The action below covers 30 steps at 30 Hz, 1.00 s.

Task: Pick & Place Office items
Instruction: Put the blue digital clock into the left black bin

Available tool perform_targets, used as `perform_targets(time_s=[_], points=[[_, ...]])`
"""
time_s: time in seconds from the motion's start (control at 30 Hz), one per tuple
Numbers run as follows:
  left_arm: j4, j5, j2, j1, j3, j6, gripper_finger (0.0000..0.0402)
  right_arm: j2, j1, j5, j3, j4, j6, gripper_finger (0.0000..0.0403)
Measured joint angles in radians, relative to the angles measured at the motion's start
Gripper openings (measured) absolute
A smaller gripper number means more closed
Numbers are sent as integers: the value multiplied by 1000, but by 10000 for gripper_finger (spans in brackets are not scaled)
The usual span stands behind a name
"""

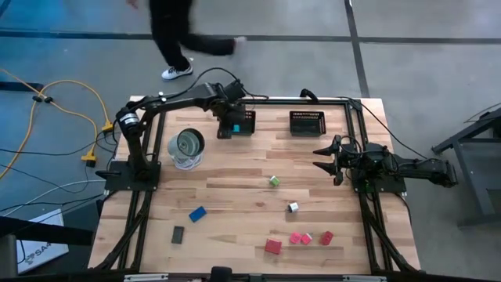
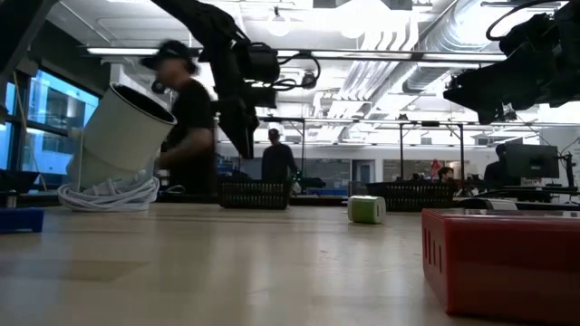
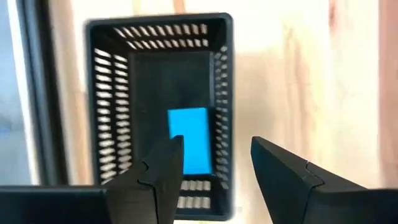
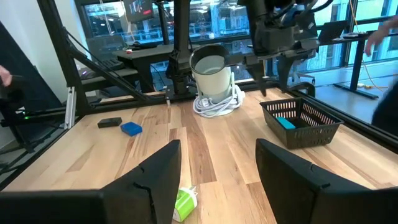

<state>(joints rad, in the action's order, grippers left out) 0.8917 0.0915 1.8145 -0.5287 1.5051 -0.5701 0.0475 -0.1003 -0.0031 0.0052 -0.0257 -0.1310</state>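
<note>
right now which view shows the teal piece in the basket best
The left wrist view: it looks straight down on the teal piece lying on the basket floor. The right wrist view shows it over the rim, the high view only a speck, the low view nothing.

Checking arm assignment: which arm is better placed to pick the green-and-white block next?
Probably the right. The right gripper hangs open facing the green-and-white block, while the left gripper is open above the left basket.

1. Bright teal block [image 3: 189,140] inside black mesh basket [image 3: 109,93]
2. Pale, streaked wood table [image 1: 235,188]
3. Green-and-white block [image 1: 274,181]
4. Red block [image 1: 272,246]
5. Blue block [image 1: 196,213]
6. Black block [image 1: 178,233]
</note>
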Motion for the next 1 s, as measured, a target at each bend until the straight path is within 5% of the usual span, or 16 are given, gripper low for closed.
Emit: perform_targets(time_s=[0.4, 0.53, 1.0], points=[[106, -77, -118, 267, 0, 295, 179, 0, 0, 0, 0, 0, 0, 194], [168, -193, -155, 407, 0, 499, 179, 0, 0, 0, 0, 0, 0, 194], [347, -331, -170, 810, -5, 1285, 179, 0, 0, 0, 0, 0, 0, 194]])
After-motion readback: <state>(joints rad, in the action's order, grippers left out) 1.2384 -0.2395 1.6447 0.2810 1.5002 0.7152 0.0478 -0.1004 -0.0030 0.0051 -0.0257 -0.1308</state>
